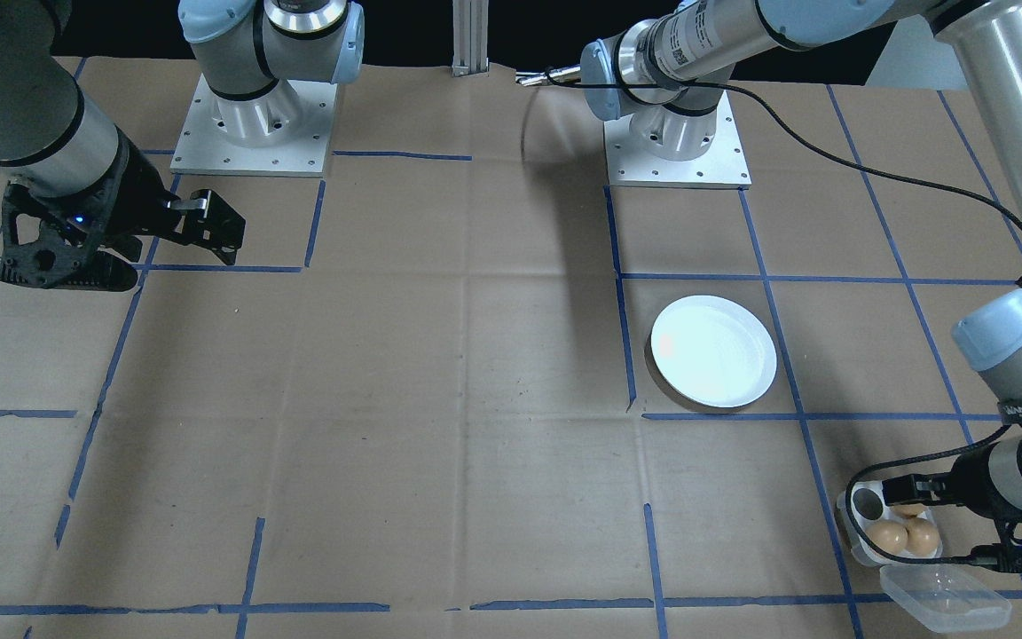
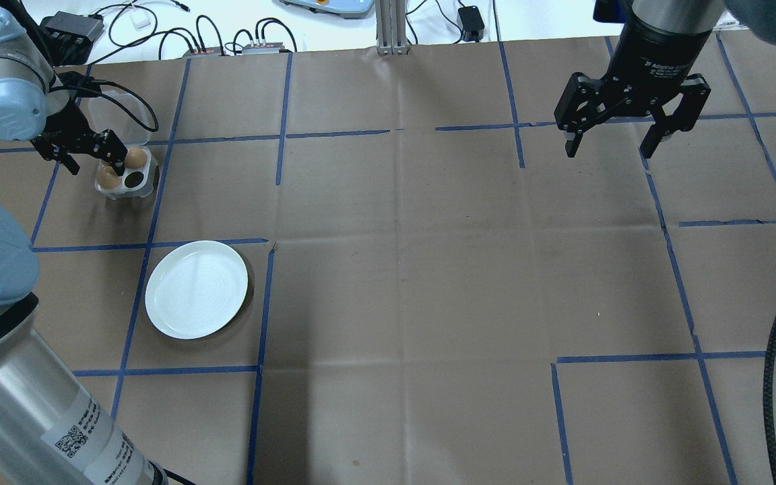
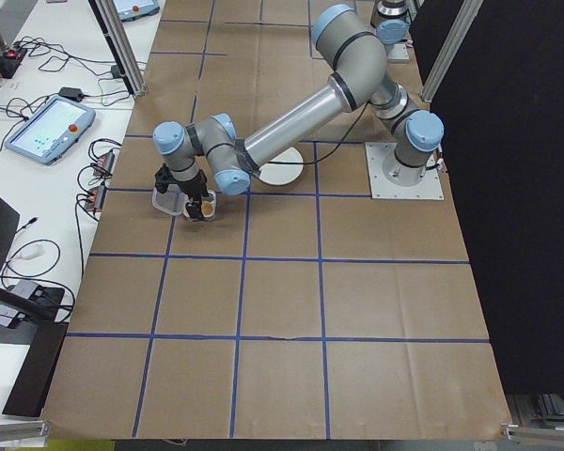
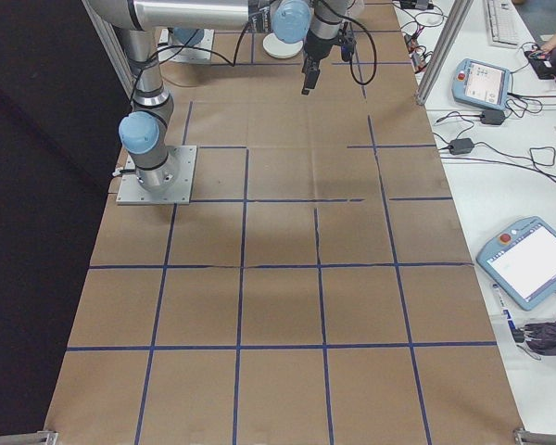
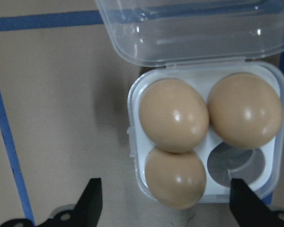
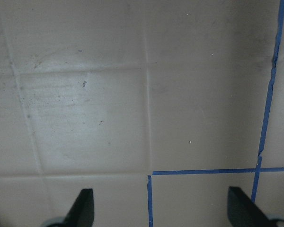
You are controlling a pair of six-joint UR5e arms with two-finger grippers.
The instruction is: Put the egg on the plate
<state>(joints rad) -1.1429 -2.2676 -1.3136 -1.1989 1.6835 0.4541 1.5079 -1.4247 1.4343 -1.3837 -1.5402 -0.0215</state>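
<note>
Overhead exterior view shows the brown paper-covered counter (image 2: 428, 269) marked with blue tape lines. On its left half lies the round white shallow plate (image 2: 197, 289), bare. Farther away, near the far left corner, sits the square clear plastic four-hole egg tray (image 2: 125, 176) with its lid hinged open. The black left end effector (image 2: 89, 155) hangs over this tray, fingers spread wide and gripping nothing. The black right end effector (image 2: 634, 124) hovers above the far right of the counter, also spread wide and empty. From the left wrist, three smooth tan eggs (image 5: 174, 115) fill three holes; the fourth hole is vacant. Eggs and plate are well apart.
</note>
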